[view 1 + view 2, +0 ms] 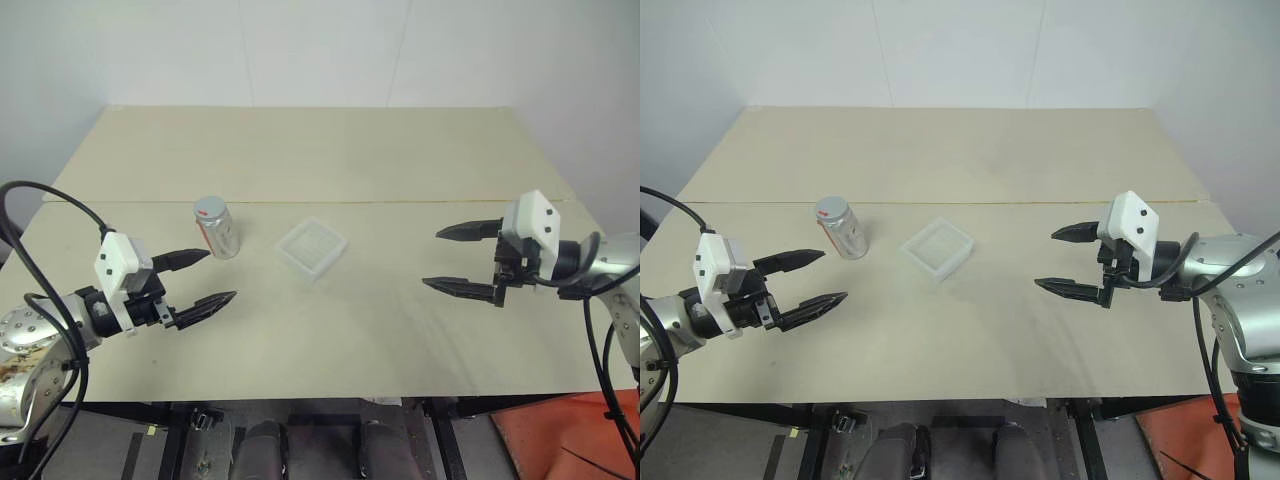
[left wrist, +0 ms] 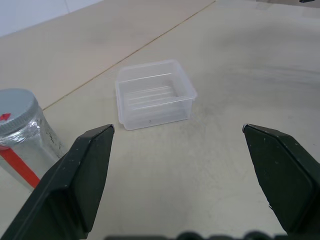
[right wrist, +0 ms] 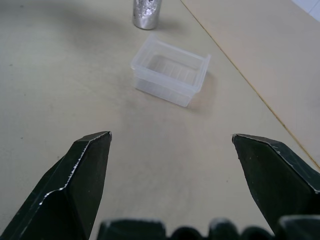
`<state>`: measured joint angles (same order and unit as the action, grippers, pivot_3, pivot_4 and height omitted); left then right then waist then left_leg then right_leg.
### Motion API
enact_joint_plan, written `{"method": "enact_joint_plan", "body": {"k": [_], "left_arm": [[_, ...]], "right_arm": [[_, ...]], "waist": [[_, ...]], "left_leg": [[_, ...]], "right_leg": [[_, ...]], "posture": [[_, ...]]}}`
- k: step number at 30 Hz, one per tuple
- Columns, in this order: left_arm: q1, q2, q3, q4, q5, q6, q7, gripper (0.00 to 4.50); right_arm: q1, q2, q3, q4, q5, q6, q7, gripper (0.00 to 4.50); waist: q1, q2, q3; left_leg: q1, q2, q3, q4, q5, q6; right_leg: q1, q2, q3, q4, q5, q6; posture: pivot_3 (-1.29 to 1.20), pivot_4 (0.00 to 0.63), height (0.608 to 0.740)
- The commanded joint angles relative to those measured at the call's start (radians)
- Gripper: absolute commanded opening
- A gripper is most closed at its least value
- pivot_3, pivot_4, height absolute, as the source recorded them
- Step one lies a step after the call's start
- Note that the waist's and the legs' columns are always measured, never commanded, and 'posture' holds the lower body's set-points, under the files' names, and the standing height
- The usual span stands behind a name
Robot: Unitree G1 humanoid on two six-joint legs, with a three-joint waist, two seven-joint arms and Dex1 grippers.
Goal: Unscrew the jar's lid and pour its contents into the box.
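One table (image 1: pixel 420 330), pale beige, carries everything; a seam runs across it behind the things.

Two hands. The left hand (image 1: pixel 203 279) hovers above the table near its front-left edge, fingers spread wide, nothing between them. The right hand (image 1: pixel 466 258) hovers on the right side, also wide open and empty, well apart from the things.

One box (image 1: pixel 311 247): a shallow square tray of clear plastic, approx. in the middle of the table, turned a bit like a diamond. It looks very light and thin-walled, so I judge it slides easily if something pushes it, and it bends under pressure. Better not to grip it; pour from above w/o touching the rim.

One jar (image 1: pixel 217 232): it stands upright just left of the box, not touching it, and just beyond the left hand's fingertips. It is small, clear and stiff, prob. glass or hard plastic, with a red-and-white label. The smooth round wall may slip in the fingers, so I would take it across the body at the label, below the cap, with firm but not crushing force. It is narrow and light, so a side bump can tip it.

One lid (image 1: pixel 209 208): grey-silver screw cap with a red mark, still on the jar. It is a small hold, so the other hand should pinch it across its edge, squarely.

The contents: I cannot see them through the jar wall, so no count.
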<state>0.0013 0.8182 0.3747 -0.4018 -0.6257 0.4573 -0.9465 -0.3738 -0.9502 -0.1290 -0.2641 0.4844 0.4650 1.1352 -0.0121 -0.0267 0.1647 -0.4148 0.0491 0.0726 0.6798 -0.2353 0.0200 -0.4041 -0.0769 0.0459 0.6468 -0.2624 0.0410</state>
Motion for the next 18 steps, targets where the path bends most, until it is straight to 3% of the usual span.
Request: {"method": "enact_joint_plan", "body": {"k": [1,7,10,18], "left_arm": [[0.016,-0.039,0.014,-0.009,0.06,-0.024,0.103,4.46],[0.011,-0.261,-0.025,0.049,0.211,-0.086,0.393,4.46],[-0.005,-0.356,-0.098,0.135,0.334,-0.206,0.475,4.46],[-0.17,-0.486,-0.145,0.416,0.473,-0.463,0.626,4.46]], "right_arm": [[-0.012,0.0,-0.015,-0.024,0.016,-0.004,-0.002,4.5],[0.011,-0.001,-0.022,-0.036,0.016,-0.01,0.0,4.5],[-0.002,0.004,-0.015,-0.034,0.014,-0.009,-0.007,4.5],[-0.015,0.009,-0.019,-0.066,0.026,0.001,-0.016,4.5]], "waist": [[0.0,0.0,0.0],[0.002,0.0,0.0],[0.009,0.0,0.0],[0.022,0.0,0.0]], "left_leg": [[0.0,0.0,0.0,0.0,0.0,0.0],[0.0,0.0,-0.003,0.0,0.0,0.0],[0.0,-0.001,-0.005,0.001,0.0,0.0],[0.0,-0.001,-0.005,0.001,0.0,0.0]], "right_leg": [[0.0,0.0,0.0,0.0,0.0,0.0],[0.0,0.0,0.0,0.0,0.0,0.0],[0.002,0.0,0.0,0.0,0.0,0.0],[0.001,0.0,-0.001,0.0,0.001,0.0]], "posture": [[0.0,0.15,0.74],[0.0,0.15,0.74],[0.0,0.15,0.74],[0.0,0.15,0.74]]}}
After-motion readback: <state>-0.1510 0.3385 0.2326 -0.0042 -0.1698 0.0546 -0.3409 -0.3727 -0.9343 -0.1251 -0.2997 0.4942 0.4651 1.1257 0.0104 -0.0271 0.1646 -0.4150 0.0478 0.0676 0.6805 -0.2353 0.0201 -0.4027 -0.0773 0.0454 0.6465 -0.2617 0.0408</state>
